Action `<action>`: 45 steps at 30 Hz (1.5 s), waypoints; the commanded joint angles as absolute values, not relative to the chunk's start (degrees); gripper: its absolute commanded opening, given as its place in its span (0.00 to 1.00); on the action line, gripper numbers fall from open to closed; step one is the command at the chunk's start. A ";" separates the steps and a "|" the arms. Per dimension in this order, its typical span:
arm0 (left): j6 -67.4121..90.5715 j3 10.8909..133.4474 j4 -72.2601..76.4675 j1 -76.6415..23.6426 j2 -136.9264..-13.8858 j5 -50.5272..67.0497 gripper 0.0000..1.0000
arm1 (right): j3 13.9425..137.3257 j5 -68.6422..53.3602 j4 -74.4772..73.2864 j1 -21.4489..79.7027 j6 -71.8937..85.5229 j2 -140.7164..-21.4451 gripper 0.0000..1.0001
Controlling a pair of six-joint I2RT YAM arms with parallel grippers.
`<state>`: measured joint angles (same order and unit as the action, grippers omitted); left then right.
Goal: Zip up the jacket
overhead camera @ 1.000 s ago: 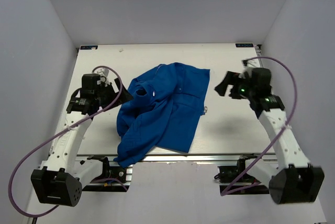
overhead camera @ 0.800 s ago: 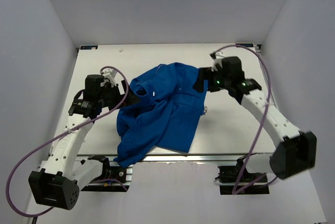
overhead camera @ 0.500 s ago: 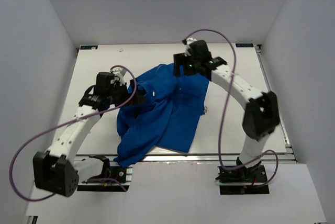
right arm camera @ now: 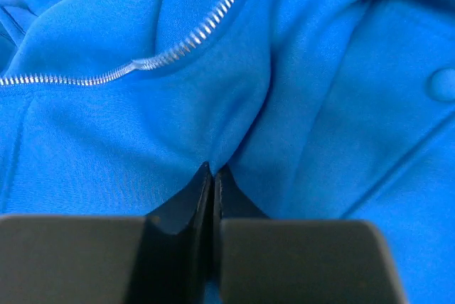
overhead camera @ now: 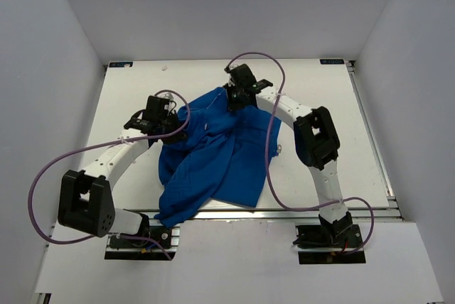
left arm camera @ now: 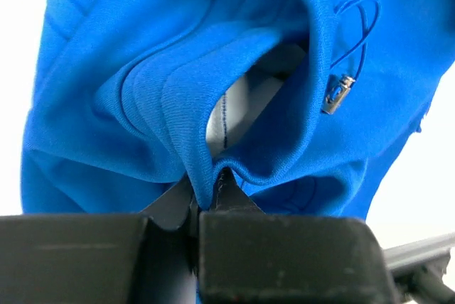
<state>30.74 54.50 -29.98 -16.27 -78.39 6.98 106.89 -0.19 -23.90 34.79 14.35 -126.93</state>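
Observation:
The blue jacket (overhead camera: 220, 162) lies crumpled in the middle of the white table (overhead camera: 320, 105), its lower left corner hanging over the front edge. My left gripper (overhead camera: 173, 125) is at the jacket's left upper side. In the left wrist view it (left arm camera: 208, 194) is shut on a fold of the ribbed collar (left arm camera: 178, 98), with white lining (left arm camera: 226, 114) and a silvery zipper pull (left arm camera: 338, 94) beyond. My right gripper (overhead camera: 234, 102) is at the jacket's top edge. In the right wrist view it (right arm camera: 212, 170) is shut on a pucker of blue fabric below the zipper teeth (right arm camera: 192, 40).
Purple cables (overhead camera: 43, 183) loop from both arms over the table. A small pale piece (overhead camera: 279, 150) lies by the jacket's right edge. Grey walls enclose the table on the left, back and right. A round snap (right arm camera: 444, 84) shows on the fabric at the right.
Both arms swung inward from the table's sides onto the jacket. Both grippers went from open to shut on the fabric, left at the collar, right at the top edge.

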 commanded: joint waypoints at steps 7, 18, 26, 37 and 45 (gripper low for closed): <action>31.47 61.25 -29.63 -16.26 -80.33 -6.68 0.00 | 63.47 -0.36 -9.27 35.68 26.17 -97.54 0.00; 23.38 70.39 -15.21 -16.35 -81.30 2.64 0.00 | 42.88 7.11 -4.39 42.71 28.30 -68.12 0.24; 20.65 69.97 -14.76 -16.35 -82.26 -0.09 0.00 | 51.23 12.48 -7.03 42.19 23.30 -69.87 0.89; 29.00 63.99 -20.30 -16.35 -84.72 -4.40 0.00 | 71.53 10.91 -17.47 34.20 18.10 -87.18 0.89; 31.38 66.79 -21.97 -15.56 -86.92 -7.74 0.00 | 60.84 9.48 -26.53 28.74 28.91 -82.81 0.89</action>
